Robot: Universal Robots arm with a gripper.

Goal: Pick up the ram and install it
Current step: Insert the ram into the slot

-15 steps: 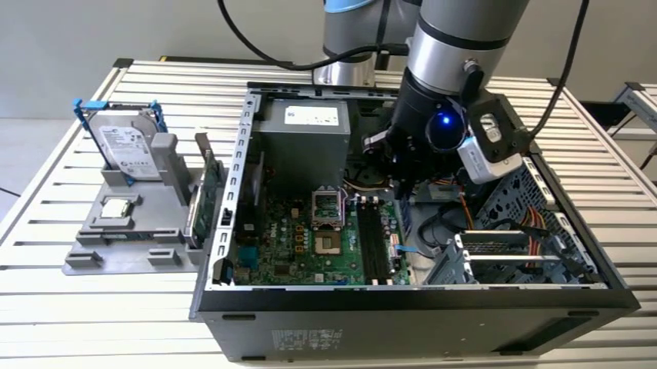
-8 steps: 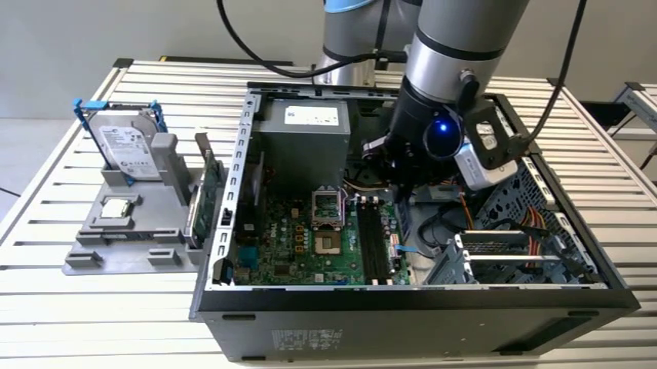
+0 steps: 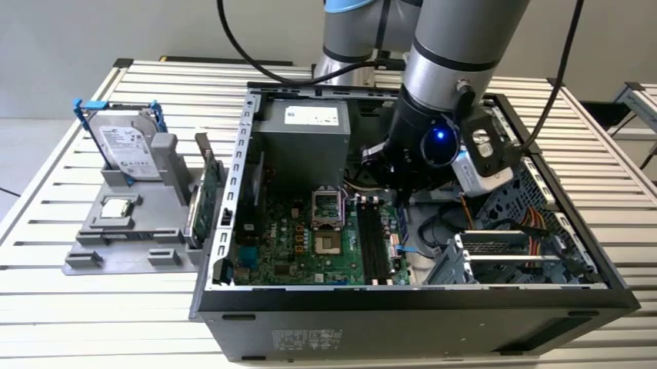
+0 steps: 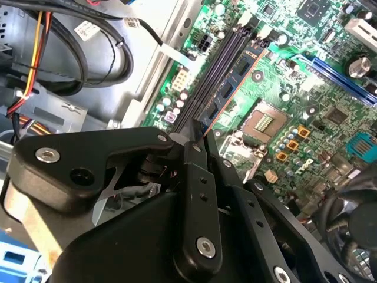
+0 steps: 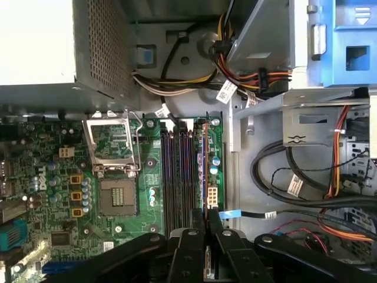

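My gripper [image 4: 197, 138] is clamped on the ram [image 4: 231, 88], which stands edge-down over the memory slots [image 5: 179, 177] on the motherboard [image 3: 308, 246]. Should keep it square w/ slot, notch lined up, press evenly

- I am working in what is looking like a robotics lab or assembly test bench.
- I am reaching into an open computer case [image 3: 411, 307] sitting on a slatted metal table [image 3: 103, 300].
- A grey fixture [image 3: 123, 238] is holding a hard drive [image 3: 128, 150] beside it.
- The motherboard [image 5: 53, 177] is lying exposed, cables [image 5: 283, 177] trailing around it.
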